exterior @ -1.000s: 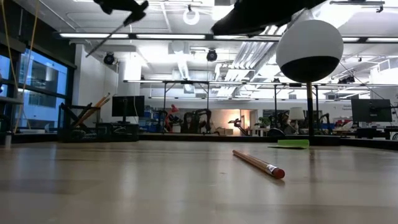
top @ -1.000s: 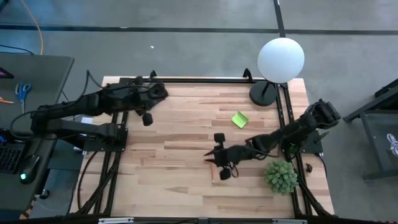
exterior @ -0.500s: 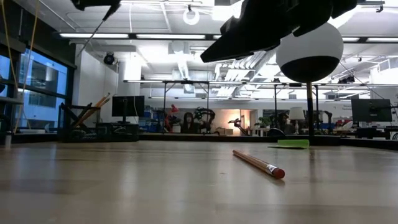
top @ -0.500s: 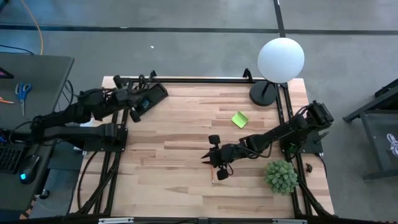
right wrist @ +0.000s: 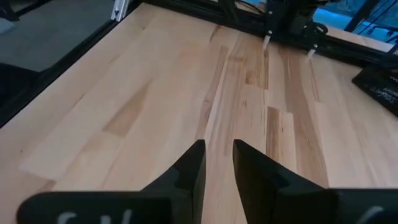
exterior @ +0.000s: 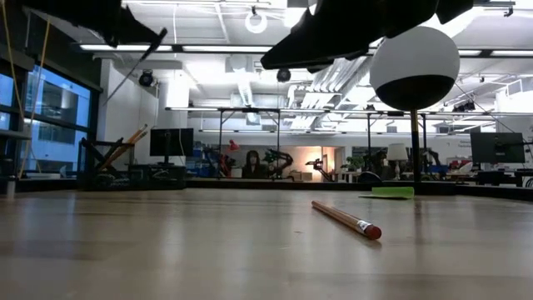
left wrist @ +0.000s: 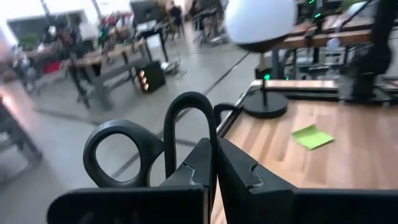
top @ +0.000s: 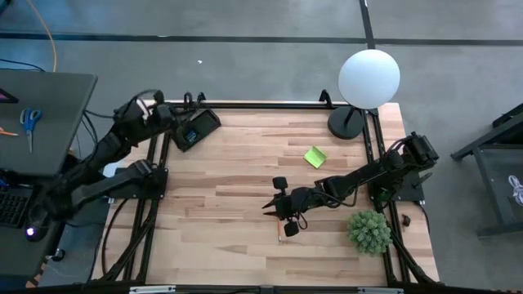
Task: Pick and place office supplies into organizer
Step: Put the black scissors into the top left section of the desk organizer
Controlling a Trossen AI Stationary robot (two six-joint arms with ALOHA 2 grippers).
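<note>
gripping the black-handled scissors (left wrist: pixel 134 155) by their handles, the left end effector (left wrist: pixel 214 177) is clenched on them at the bench's (top: pixel 229 175) far-left corner, just beside the organizer (top: pixel 196 129), probably to drop them in. the right end effector (top: pixel 278 208) hovers mid-bench, fingers slightly parted and empty, over the pencil (exterior: pixel 346 218).

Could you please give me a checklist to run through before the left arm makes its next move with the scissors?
1. Left end effector shut on the black-handled scissors: ok.
2. Organizer in view at the table's far-left corner, close to the left arm: ok.
3. Scissors lined up over the organizer: cannot tell.
4. Right end effector open, nothing between its fingers: ok.
5. Pencil lying on the table, untouched, well away from the organizer: ok.
</note>
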